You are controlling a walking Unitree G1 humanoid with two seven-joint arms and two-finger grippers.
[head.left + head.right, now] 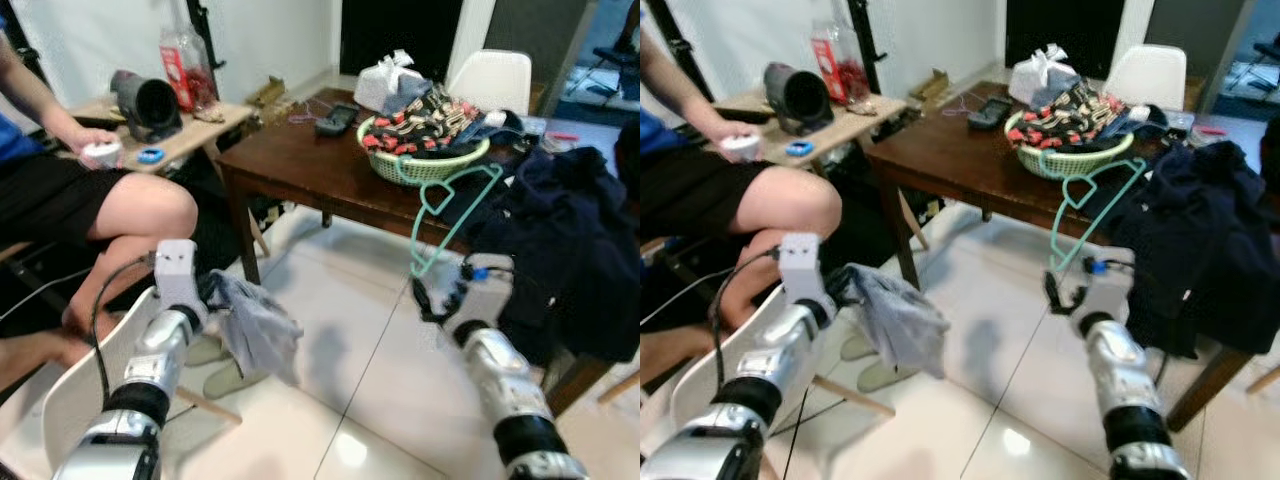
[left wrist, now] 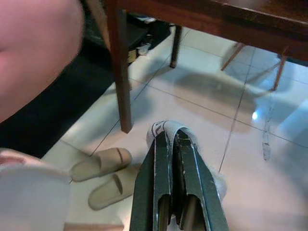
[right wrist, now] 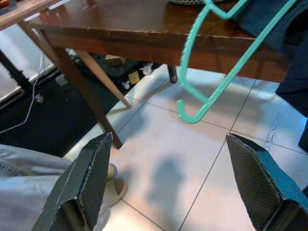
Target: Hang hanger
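Hanger (image 1: pixel 455 215) — teal, centre-right of frame, leaning off the wooden table (image 1: pixel 300 160) edge against dark clothes (image 1: pixel 575 250); not yet grasped. Our right gripper (image 3: pixel 175 183) gapes wide just below its lower corner; our left gripper (image 2: pixel 175 178) pinches a grey garment (image 1: pixel 255 325). Hanging remains — we judge.

So the thin teal plastic hanger (image 1: pixel 455 212) is hanging off the near edge of the dark wooden table (image 1: pixel 300 160), on my right side. One corner points down toward the floor, the triangle part leans up against the dark navy clothes (image 1: pixel 570 250) piled there. Nothing hung on it.
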